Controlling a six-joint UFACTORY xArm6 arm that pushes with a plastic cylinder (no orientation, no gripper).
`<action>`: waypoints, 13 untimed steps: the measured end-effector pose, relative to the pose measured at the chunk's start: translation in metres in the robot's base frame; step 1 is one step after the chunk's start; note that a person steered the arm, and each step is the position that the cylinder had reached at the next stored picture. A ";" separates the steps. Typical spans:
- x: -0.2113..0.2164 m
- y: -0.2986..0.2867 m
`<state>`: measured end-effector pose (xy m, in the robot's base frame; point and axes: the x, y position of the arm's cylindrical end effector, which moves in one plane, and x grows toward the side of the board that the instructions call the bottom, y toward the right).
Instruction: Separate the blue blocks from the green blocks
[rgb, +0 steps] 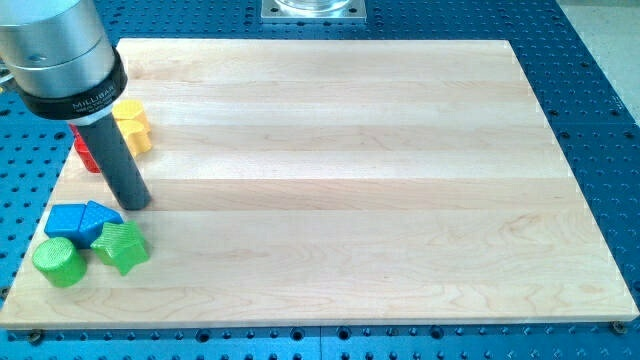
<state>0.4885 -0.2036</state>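
At the view's lower left of the wooden board (330, 180) a tight cluster of blocks lies. A blue cube-like block (65, 222) sits left of a blue wedge-shaped block (101, 221); they touch. Below them are a green cylinder (58, 262) and a green star-shaped block (122, 247), which touches the blue wedge. My tip (134, 204) stands just above and to the right of the blue wedge, very close to it.
A yellow block (133, 125) and a red block (86, 152), partly hidden behind the rod, lie near the board's left edge above the cluster. A metal mount (314, 9) sits at the view's top. Blue perforated table surrounds the board.
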 end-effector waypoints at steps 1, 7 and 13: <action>-0.015 0.009; 0.107 0.113; 0.082 -0.085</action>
<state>0.5707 -0.2886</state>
